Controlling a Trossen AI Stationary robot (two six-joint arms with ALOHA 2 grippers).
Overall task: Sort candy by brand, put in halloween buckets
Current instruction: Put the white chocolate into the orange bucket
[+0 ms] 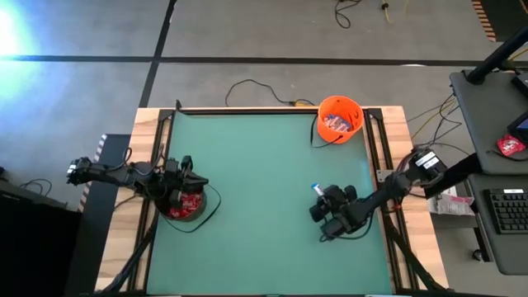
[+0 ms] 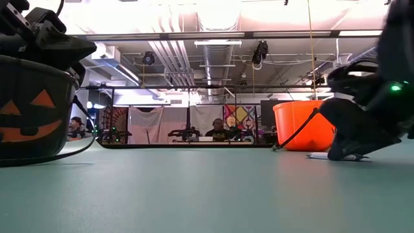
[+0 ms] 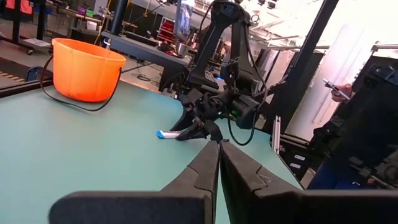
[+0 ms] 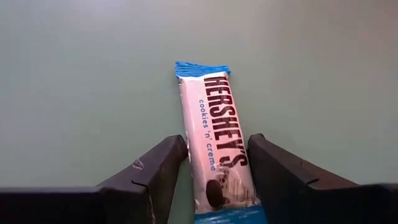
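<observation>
The right gripper [image 4: 214,180] is low over the tabletop [image 1: 264,190], and its jaws stand partly open on either side of a white-and-blue bar [image 4: 217,146] that lies flat on the green surface. In the right wrist view both fingers [image 4: 152,174] sit just beside the wrapper; whether they already touch it I cannot tell. The bar is on the right half of the tabletop, well apart from the orange bucket [image 1: 340,118], which stands at the far right corner and already holds some candy.

The left gripper [image 3: 219,155] has its jaws closed and empty, and it hangs over the black bucket [image 1: 186,206] on the left side, where red packets [image 1: 190,203] are visible inside.

The step in hand, I judge, is the pick of this bar. To do it well, the jaws should go down until the tips nearly meet the surface, stay centred on the long sides of the bar, and close gently — the wrapper is slippery and thin. Then a straight lift before any sideways travel toward the orange bucket, so the bar does not drag or twist out.
</observation>
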